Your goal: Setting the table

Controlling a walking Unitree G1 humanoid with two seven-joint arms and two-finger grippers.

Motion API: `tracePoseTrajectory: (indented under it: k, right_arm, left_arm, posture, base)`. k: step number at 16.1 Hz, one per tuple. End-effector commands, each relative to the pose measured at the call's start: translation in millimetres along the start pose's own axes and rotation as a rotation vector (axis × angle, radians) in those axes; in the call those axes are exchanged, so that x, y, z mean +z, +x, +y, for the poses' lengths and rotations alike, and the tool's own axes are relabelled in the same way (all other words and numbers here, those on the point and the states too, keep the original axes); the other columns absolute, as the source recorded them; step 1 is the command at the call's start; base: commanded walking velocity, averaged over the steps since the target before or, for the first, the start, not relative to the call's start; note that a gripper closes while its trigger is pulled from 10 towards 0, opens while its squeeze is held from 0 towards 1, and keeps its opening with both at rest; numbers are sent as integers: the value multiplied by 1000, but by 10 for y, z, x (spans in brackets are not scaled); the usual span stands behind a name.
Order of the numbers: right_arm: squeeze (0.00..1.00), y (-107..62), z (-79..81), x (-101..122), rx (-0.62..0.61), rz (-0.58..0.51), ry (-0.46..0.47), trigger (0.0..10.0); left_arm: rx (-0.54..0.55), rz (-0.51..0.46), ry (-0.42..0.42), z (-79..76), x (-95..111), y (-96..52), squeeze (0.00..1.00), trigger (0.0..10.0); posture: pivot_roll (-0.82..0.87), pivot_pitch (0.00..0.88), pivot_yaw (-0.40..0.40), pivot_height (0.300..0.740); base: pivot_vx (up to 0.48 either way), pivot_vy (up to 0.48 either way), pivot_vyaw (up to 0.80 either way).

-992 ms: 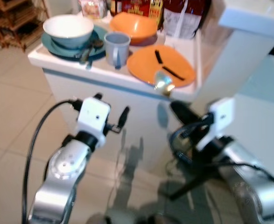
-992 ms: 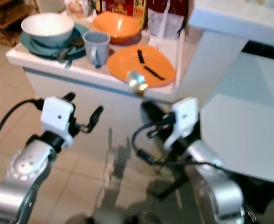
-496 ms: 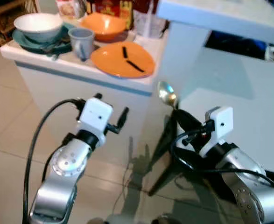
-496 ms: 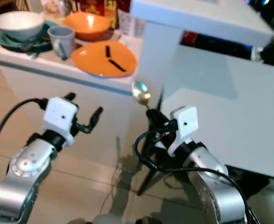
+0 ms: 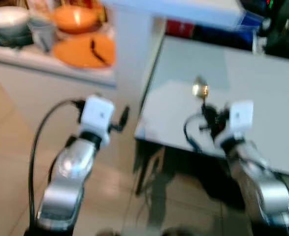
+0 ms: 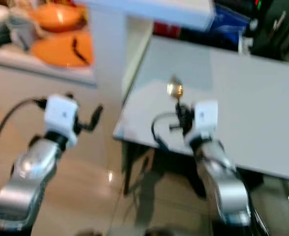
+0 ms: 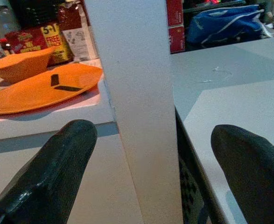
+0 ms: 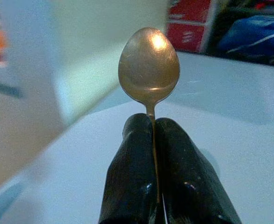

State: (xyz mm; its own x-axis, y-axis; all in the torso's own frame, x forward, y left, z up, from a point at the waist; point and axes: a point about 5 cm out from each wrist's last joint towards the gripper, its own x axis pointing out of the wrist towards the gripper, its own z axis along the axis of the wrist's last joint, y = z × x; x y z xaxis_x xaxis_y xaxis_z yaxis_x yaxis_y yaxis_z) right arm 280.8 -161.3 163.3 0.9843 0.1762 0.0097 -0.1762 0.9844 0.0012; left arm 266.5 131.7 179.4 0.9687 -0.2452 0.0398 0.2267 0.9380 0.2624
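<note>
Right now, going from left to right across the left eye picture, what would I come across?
White bowl → orange plate → left gripper, empty → spoon pinched in the right gripper → grey table.

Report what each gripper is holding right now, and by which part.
The right gripper is shut on a shiny metal spoon, pinching its thin handle just below the bowl, which points away over the white table. The left gripper is open and holds nothing.
</note>
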Motion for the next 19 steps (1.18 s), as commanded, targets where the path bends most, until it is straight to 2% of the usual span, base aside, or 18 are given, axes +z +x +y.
tracePoseTrajectory:
  k: [1,8,19]
  right_arm:
    - [0,3,-132,-43,-88,32,-14,10000]
    - [0,35,-167,-44,-137,64,-49,10000]
    - [0,94,-265,-43,-216,80,26,10000]
  left_arm:
    - [-23,-16,-5,-82,33,31,737,10000]
    - [-24,-16,5,-113,27,45,733,10000]
    - [-41,-28,21,-110,57,80,737,10000]
  posture:
    - [-25,91,-33,740]
    - [-31,100,-40,740]
    - [-19,106,-39,740]
  base:
    - [0,-480,0]
    - [0,-480,0]
    - [0,-480,0]
